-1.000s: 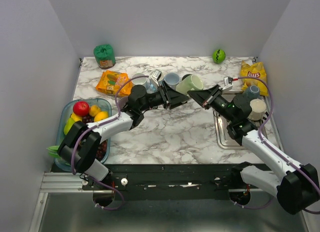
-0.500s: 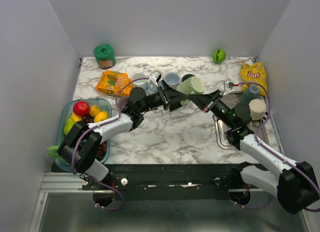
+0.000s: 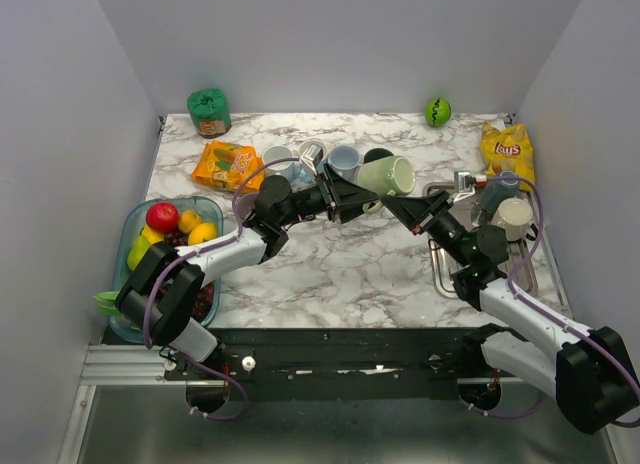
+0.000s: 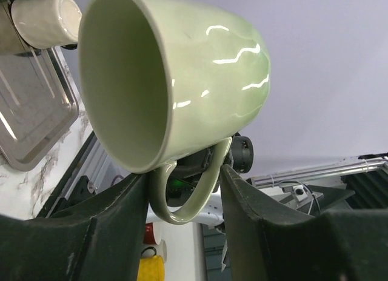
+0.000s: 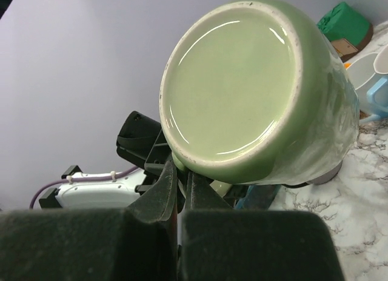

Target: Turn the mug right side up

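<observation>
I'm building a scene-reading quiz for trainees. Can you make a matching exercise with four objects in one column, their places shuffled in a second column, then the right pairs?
Things
1. pale green mug
2. green ball
3. yellow chip bag
4. red apple

Places
A. in the clear container, left side
B. far right corner of the table
C. raised off the table, tipped sideways
D. far edge, right of centre

Pairs: 1-C, 2-D, 3-B, 4-A
</observation>
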### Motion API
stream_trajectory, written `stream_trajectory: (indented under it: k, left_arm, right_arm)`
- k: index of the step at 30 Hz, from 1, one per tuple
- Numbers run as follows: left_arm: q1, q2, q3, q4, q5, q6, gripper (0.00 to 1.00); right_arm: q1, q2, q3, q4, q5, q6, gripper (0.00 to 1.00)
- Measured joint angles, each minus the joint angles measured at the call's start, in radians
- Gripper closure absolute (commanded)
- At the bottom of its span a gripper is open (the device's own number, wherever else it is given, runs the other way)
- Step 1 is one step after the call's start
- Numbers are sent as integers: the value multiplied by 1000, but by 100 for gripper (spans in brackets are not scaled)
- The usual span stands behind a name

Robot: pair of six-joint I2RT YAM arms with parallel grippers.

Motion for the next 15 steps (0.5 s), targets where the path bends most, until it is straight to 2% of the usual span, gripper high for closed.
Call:
stream_trajectory:
  k: [5, 11, 15]
  left_arm:
    - [-1, 0, 0, -1, 0, 1, 53]
    - [-1, 0, 0, -6, 0, 4, 63]
    - [-1, 0, 0, -10, 1, 8, 75]
  right_arm:
    - [1, -11, -21, 33, -1, -8, 99]
    - [2, -11, -27, 52, -3, -16, 99]
    - [6, -11, -29, 64, -3, -26, 99]
